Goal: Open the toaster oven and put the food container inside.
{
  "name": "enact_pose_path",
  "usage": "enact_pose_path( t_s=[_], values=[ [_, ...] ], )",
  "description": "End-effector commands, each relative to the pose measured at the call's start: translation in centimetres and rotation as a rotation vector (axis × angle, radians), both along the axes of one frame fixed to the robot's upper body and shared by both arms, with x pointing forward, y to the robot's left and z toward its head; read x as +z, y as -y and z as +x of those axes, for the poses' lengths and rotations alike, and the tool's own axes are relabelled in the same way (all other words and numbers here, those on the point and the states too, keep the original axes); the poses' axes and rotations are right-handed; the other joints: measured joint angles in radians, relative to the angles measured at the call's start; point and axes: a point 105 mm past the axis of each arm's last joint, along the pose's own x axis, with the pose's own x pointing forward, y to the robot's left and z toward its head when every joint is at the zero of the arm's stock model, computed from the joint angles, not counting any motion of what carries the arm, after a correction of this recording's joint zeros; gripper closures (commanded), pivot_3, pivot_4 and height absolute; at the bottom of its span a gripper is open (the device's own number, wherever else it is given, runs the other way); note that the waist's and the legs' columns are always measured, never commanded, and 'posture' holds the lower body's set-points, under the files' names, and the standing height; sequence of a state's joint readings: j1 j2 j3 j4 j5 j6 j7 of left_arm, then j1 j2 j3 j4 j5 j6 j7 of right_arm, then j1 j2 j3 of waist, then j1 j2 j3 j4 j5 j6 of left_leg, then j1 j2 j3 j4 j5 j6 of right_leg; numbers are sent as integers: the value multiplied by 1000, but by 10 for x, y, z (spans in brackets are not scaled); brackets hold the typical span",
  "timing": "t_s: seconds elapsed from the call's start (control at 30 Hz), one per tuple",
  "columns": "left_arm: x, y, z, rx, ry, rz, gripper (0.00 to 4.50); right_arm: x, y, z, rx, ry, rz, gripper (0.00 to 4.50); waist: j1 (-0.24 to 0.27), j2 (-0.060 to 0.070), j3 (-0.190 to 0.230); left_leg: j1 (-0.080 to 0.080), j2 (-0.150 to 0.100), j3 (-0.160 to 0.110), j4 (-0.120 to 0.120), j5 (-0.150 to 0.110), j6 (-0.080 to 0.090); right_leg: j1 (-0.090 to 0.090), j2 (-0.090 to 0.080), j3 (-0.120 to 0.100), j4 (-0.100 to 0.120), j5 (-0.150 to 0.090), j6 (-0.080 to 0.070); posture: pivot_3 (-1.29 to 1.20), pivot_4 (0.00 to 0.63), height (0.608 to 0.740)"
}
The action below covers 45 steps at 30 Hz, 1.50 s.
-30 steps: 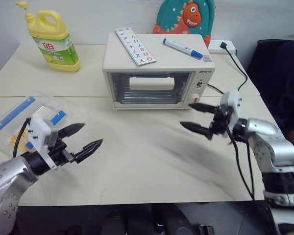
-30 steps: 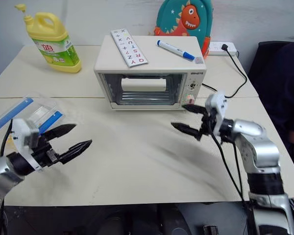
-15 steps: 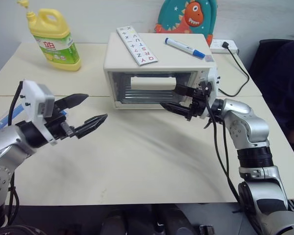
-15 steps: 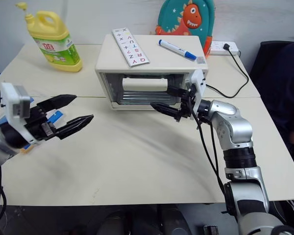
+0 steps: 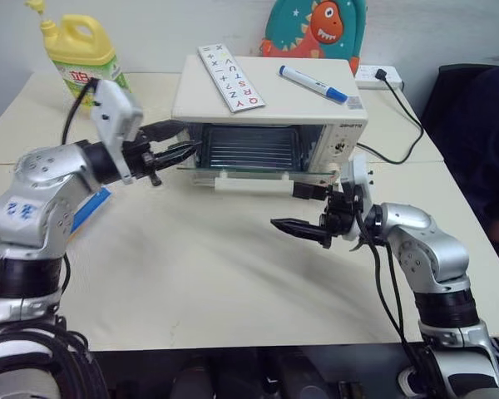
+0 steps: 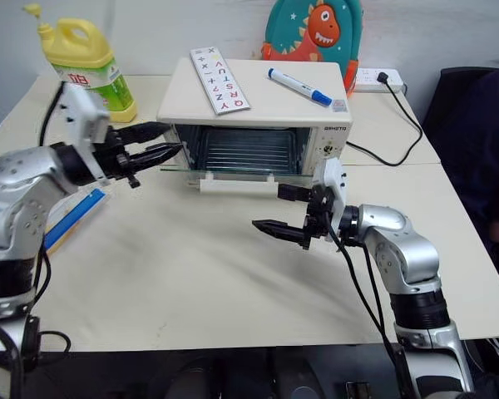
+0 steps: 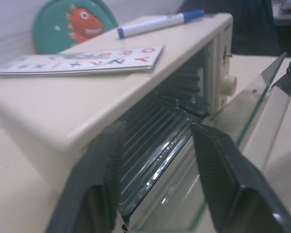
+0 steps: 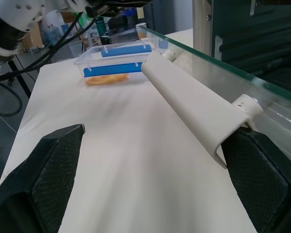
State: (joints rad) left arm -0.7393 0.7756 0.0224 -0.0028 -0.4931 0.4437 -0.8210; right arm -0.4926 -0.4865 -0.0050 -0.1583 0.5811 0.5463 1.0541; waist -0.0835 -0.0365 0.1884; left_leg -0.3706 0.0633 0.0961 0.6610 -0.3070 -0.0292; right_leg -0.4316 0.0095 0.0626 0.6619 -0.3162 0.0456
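Head eyes high, facing down — wrist views close, sharing toaster oven (image 5: pixel 266 104)

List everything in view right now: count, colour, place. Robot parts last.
toaster oven: 1, cream-white, back centre of table, glass door dropped open
food container: 1, clear with blue clip strips and orange food, on table left of the oven
detergent jug: 1, yellow with green label, back left of table
letter chart: 1, white with coloured letters, on the oven top
marker: 1, white with blue cap, on the oven top
dinosaur board: 1, teal with orange dinosaur, behind the oven
power strip: 1, white with black cable, back right
table: 1, cream
left end effector: 1, black, at the oven's left front corner
right end effector: 1, black, open, just below the door handle
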Motion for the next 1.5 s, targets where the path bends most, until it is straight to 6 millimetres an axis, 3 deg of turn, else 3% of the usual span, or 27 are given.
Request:
enact_pose_path(
  t_s=[0.03,0.1,0.13,0.23,0.4,0.5,0.67,0.93,1.17,1.4,1.5],
  values=[
    [-4,8,4,-75,17,99,3696,11,-8,-12,45,52,25,0,-1,0,0,0,0,0,0,0,0,0,0,0,0,0,0,0,150,740],
    [-11,11,8,-101,17,154,4336,10,-8,-14,35,53,29,0,-1,0,0,0,0,1,0,0,0,-1,0,1,1,0,0,0,150,740],
    [-16,12,8,-118,20,199,4451,10,-7,-15,26,54,30,0,0,0,0,0,0,0,0,0,-1,-1,0,1,1,0,0,0,150,740],
    [-29,13,5,-165,4,275,4451,6,-1,-17,-17,58,16,0,0,0,0,0,0,0,0,0,-1,-1,0,1,1,0,0,0,150,740],
    [-37,7,2,-170,-7,312,4451,1,29,-29,-112,51,-42,0,11,0,0,-1,0,0,2,0,0,-1,0,0,1,0,0,0,150,740],
    [-45,-3,-10,-156,-23,323,4451,-2,55,-44,-160,45,-133,0,15,0,0,0,0,0,2,-2,3,1,-1,1,1,0,1,0,150,740],
    [-67,-19,-31,-99,-69,351,4451,5,68,-67,-94,26,-218,0,13,1,0,1,0,0,2,-3,5,1,-1,1,2,0,1,0,150,740],
    [-102,-34,-46,66,-114,376,4451,49,42,-59,50,90,-87,0,10,0,0,1,0,-3,2,-3,6,3,-1,0,1,1,1,0,150,740],
    [-110,-59,-61,307,-151,251,4451,58,21,-47,201,105,-95,0,12,0,0,0,1,-2,2,-4,9,2,-2,0,-1,0,1,0,150,740],
    [-116,-104,-113,625,-207,96,4451,65,7,-32,293,122,-79,0,3,0,0,0,1,-3,2,-5,9,3,-3,-1,-2,0,1,0,150,740],
    [-98,-129,-152,826,-203,-201,4451,68,0,-25,341,129,-72,0,2,-1,0,0,1,-4,2,-5,10,3,-4,-2,-2,0,1,0,150,740]
  ],
)
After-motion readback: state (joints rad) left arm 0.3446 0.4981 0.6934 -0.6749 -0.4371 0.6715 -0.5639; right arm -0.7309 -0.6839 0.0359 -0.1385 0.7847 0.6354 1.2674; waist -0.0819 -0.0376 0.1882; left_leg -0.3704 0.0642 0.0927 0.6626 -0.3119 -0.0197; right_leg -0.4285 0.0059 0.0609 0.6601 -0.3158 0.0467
